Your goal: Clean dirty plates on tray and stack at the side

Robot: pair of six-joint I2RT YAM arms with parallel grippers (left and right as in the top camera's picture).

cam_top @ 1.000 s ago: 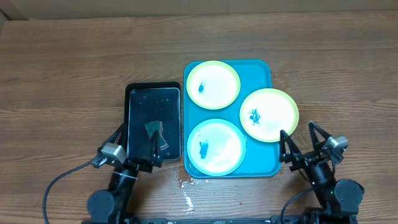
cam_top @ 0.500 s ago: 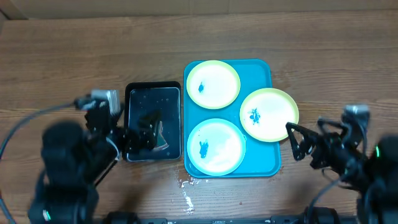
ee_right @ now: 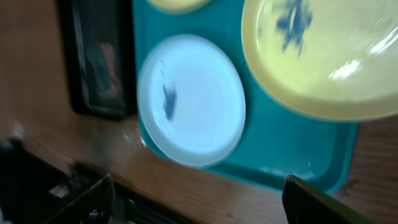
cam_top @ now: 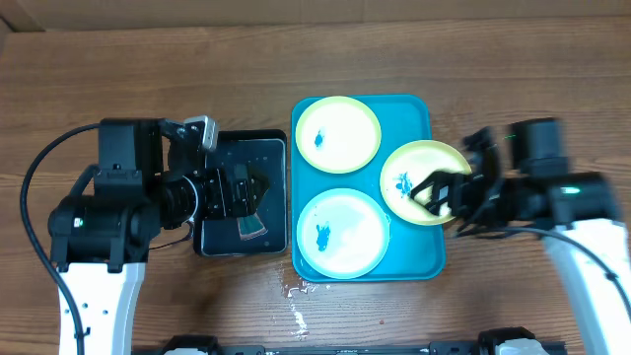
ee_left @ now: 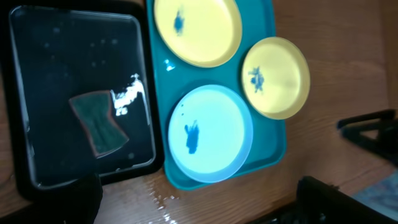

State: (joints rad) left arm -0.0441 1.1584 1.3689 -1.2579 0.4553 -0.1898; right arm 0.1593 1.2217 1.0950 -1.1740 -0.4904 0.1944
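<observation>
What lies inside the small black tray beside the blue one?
Inside the black tray lie a dark sponge and shallow water with glinting droplets. In the overhead view the left hand covers part of the tray's floor.

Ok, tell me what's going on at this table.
Two robot arms are setting about cleaning plates. The left gripper hovers open over the sponge in the black tray. The right gripper hangs open above the right plate, which overhangs the blue tray's edge. All three plates lie on that tray, each with a blue smear; none is cleaned or stacked yet.
</observation>
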